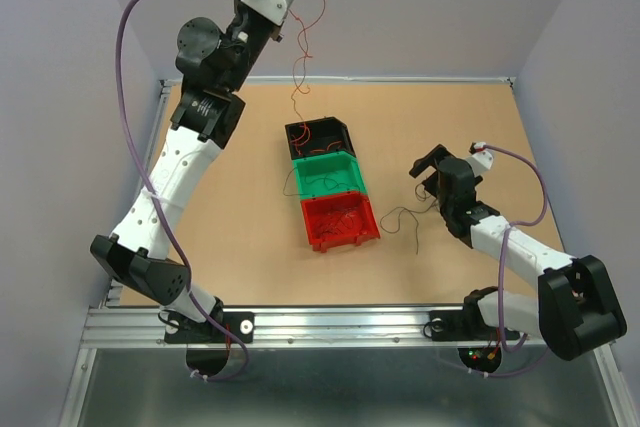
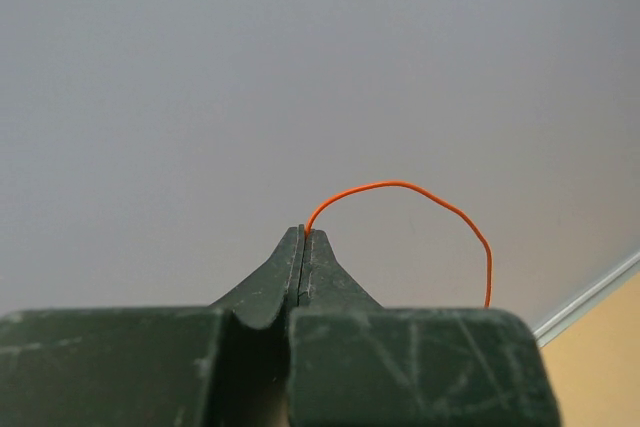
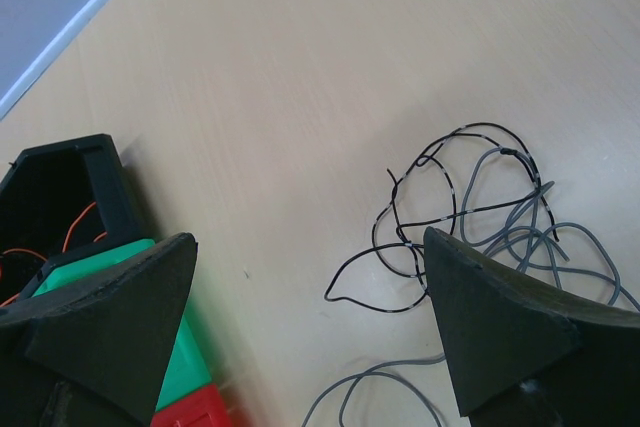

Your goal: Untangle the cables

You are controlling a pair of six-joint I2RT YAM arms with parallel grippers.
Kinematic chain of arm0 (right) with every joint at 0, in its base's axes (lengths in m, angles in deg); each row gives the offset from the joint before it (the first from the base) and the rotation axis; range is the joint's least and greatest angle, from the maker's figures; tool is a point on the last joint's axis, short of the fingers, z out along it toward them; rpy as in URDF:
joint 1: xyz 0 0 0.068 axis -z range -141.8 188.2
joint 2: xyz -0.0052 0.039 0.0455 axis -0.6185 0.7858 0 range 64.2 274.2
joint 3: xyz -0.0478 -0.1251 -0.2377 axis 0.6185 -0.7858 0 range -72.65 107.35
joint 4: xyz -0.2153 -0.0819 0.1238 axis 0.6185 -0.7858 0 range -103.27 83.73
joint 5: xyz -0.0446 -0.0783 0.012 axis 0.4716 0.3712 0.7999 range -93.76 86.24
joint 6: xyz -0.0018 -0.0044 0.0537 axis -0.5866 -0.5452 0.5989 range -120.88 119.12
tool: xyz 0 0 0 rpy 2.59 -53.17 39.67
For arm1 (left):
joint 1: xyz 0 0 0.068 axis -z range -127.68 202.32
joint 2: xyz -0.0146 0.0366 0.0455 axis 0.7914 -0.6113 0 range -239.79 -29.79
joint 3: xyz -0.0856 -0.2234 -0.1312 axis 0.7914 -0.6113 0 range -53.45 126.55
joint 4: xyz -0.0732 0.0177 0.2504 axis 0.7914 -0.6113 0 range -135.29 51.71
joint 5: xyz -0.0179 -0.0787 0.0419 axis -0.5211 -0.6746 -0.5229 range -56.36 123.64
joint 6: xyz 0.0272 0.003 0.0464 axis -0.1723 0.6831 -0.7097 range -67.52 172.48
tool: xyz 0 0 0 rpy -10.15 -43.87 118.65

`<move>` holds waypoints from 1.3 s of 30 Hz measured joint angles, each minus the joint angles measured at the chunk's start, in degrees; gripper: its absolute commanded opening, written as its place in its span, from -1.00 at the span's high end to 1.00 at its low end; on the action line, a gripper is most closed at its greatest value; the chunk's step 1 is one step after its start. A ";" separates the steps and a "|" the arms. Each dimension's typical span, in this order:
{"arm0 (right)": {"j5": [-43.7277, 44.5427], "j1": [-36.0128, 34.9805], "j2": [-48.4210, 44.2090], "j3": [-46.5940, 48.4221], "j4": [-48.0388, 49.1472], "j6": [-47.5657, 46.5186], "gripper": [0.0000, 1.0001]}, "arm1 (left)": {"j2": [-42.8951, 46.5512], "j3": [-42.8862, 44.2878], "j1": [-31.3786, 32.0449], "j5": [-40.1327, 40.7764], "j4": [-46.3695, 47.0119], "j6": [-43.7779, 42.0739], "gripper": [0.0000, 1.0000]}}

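Centrally, black bin [image 1: 345,137], green bin [image 1: 325,158], red bin [image 1: 345,240] holding cables [image 1: 338,217], left claw [image 2: 303,237] clamped on orange cable [image 2: 400,184], right claw [image 3: 308,242] apart

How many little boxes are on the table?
3, in a row: the black box farthest back, the green box in the middle, the red box nearest the front.

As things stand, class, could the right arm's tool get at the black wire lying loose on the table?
Probably yes: the right tool hangs open above the black wire, and nothing visible lies between them.
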 measured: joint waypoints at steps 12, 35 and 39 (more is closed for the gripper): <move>-1.18 0.00 -0.04 -0.02 0.09 -0.46 -1.00 | -1.90 3.28 1.36 -0.44 -1.73 -1.14 1.00; -2.82 0.00 -0.07 -0.04 2.19 -0.83 -1.00 | -6.03 13.29 1.36 1.09 -2.43 -1.31 1.00; -3.26 0.00 -0.04 -0.04 2.69 -0.98 -1.00 | -6.45 13.29 1.36 1.53 -2.71 -1.36 1.00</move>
